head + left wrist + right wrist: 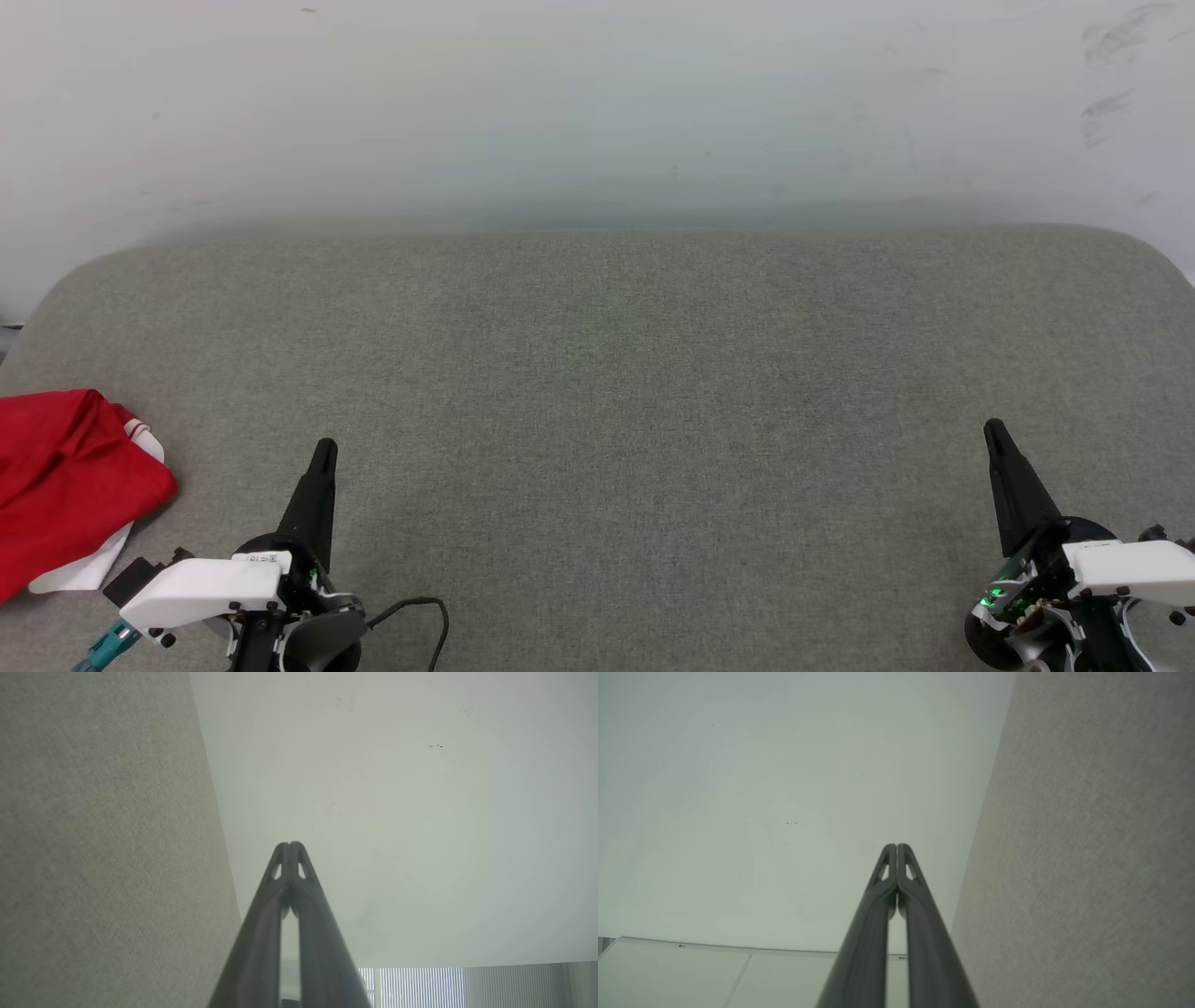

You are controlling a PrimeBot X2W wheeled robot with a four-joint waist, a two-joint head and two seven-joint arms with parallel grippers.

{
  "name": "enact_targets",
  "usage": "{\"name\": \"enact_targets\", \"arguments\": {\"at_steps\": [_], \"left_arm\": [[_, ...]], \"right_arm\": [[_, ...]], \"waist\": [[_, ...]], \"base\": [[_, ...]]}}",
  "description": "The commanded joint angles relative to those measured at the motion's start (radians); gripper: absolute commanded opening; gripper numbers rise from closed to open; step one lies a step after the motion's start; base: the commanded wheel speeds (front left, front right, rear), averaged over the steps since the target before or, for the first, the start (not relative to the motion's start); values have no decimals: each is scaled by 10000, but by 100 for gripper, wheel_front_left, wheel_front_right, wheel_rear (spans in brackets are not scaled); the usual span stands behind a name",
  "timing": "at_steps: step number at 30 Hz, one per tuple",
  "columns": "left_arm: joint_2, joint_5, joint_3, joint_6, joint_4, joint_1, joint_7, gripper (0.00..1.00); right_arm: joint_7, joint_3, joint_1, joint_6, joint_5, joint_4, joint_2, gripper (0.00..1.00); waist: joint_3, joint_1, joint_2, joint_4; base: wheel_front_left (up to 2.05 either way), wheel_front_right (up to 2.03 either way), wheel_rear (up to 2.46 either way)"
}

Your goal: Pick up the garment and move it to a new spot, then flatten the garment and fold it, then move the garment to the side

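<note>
The garment (65, 485), bright red with a white part showing along its right and lower edge, lies bunched at the far left of the grey fabric surface (616, 392), partly cut off by the frame. My left gripper (324, 451) rests at the lower left, shut and holding nothing, a short way right of the garment. At the lower right my right gripper (993, 429) is likewise shut and holds nothing. In the wrist views the left gripper (289, 845) and the right gripper (896, 847) each have their tips pressed together, pointing toward the wall.
A pale wall (597, 103) rises behind the grey surface's rounded far edge. A black cable (420, 611) loops beside the left wrist. Vertical blinds (420, 987) show at the bottom of the left wrist view.
</note>
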Motion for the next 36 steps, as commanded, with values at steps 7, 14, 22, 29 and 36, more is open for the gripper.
{"name": "enact_targets", "arguments": {"at_steps": [7,14,22,29,36], "left_arm": [[-25,13,25,-25,-12,-53,12,0],[-25,13,23,-25,-12,-53,12,0],[-25,13,20,-25,-12,-53,12,0],[-5,17,-296,6,-25,1,-224,100],[-3,93,-705,6,-259,-101,-587,100]], "right_arm": [[-9,8,-127,-4,-51,9,33,0],[-9,8,-127,-4,-51,9,34,0],[-9,8,-127,-4,-51,9,34,0],[-193,122,112,0,-68,-40,5,100],[-527,345,157,0,-208,-283,-6,100]], "waist": [[0,0,0,0],[0,0,0,0],[0,0,0,0],[9,0,0,-1],[17,0,0,-2]], "base": [[0,0,0],[0,0,0],[0,0,0],[0,0,0],[0,0,0]]}}
